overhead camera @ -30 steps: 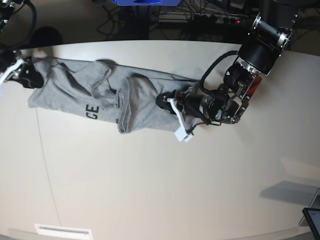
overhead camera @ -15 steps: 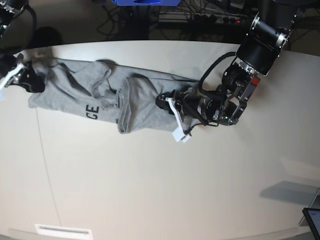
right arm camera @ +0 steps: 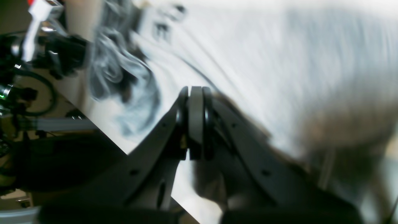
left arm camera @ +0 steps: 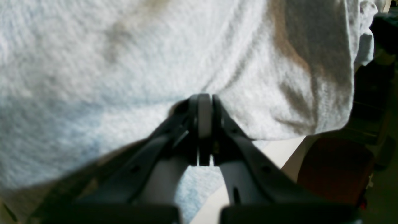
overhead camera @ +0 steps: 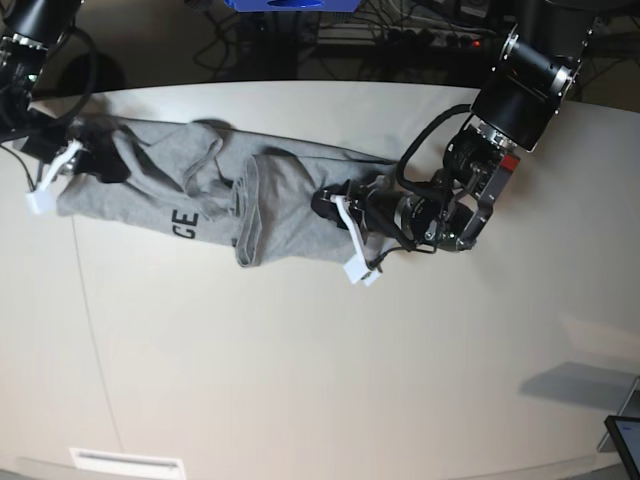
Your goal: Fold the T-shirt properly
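The heather-grey T-shirt (overhead camera: 290, 190) lies bunched in a long strip across the far part of the table, with black letters "CE" (overhead camera: 183, 220) showing near its left part. My left gripper (overhead camera: 328, 203) is at the shirt's right end. In the left wrist view its jaws (left arm camera: 203, 99) are shut on the grey fabric (left arm camera: 155, 46). My right gripper (overhead camera: 95, 158) is at the shirt's far left end. In the blurred right wrist view it (right arm camera: 196, 91) is shut at the cloth (right arm camera: 279, 46), and the lettering (right arm camera: 161, 29) shows there too.
The pale table (overhead camera: 300, 380) stretches toward the front. A dark tablet corner (overhead camera: 625, 440) sits at the front right. A white label (overhead camera: 125, 462) lies at the front edge. Cables and a power strip (overhead camera: 400, 35) run behind the table.
My right gripper has moved to the right along the far left end, and has just closed. The left gripper has stayed almost still on the right end.
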You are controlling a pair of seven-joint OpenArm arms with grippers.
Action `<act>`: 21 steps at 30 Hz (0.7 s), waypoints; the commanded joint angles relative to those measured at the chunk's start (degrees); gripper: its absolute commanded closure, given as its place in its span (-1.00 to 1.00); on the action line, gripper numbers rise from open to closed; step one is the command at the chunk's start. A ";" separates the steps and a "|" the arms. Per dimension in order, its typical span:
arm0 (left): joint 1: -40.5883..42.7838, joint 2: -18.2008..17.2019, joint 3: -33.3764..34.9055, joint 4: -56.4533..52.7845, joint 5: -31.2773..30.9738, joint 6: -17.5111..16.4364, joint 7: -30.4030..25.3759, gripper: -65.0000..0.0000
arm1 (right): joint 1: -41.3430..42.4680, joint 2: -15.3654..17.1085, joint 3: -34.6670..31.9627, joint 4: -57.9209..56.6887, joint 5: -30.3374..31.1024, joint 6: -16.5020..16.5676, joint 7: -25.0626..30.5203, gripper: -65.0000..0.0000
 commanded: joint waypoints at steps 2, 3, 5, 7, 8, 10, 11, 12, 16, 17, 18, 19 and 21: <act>2.03 -1.94 1.00 -2.64 20.12 6.90 5.84 1.00 | 2.56 1.18 0.37 0.14 -2.08 0.38 1.04 0.99; 1.94 -1.41 1.00 -2.64 20.12 6.90 5.93 1.00 | 3.26 1.09 0.37 -0.03 -4.01 0.38 1.04 0.99; 1.94 -1.06 1.00 -2.64 20.12 6.90 5.93 1.00 | 3.96 0.83 0.28 -0.03 -6.65 0.38 1.04 0.99; 1.94 -0.88 1.00 -2.64 20.12 6.90 5.93 1.00 | 4.84 0.83 0.28 0.06 -9.02 0.38 1.04 0.99; 1.94 -0.80 1.00 -2.64 20.12 6.90 5.93 1.00 | 5.19 0.83 0.28 0.06 -9.99 0.38 1.04 0.99; 1.76 -0.27 1.00 -2.64 20.12 6.90 5.93 1.00 | 5.98 0.83 0.28 0.41 -12.10 0.38 1.13 0.99; 1.67 -0.09 1.00 -2.64 20.12 6.90 5.93 1.00 | 6.60 0.83 0.20 0.50 -13.33 0.38 1.13 0.99; 1.67 0.00 1.00 -2.64 20.12 6.90 5.93 1.00 | 6.95 0.83 0.20 0.50 -14.91 0.38 1.39 0.99; 1.59 0.00 0.91 -2.64 20.12 6.90 5.93 1.00 | 8.01 0.74 0.20 0.50 -20.80 0.38 1.57 0.99; 1.59 0.00 0.91 -2.64 20.12 6.90 5.93 1.00 | 8.01 0.74 0.11 0.50 -21.68 0.38 2.18 0.99; 1.59 0.00 0.91 -2.64 20.12 6.90 5.93 1.00 | 8.01 0.74 0.11 0.50 -22.47 0.38 2.62 0.99; 1.59 0.00 0.91 -2.64 20.12 6.90 5.93 1.00 | 8.01 0.74 0.02 0.50 -23.35 0.38 3.24 0.99; 1.59 0.00 0.91 -2.64 20.12 6.90 5.93 1.00 | 8.80 0.92 -2.09 0.50 -25.11 0.38 4.12 0.99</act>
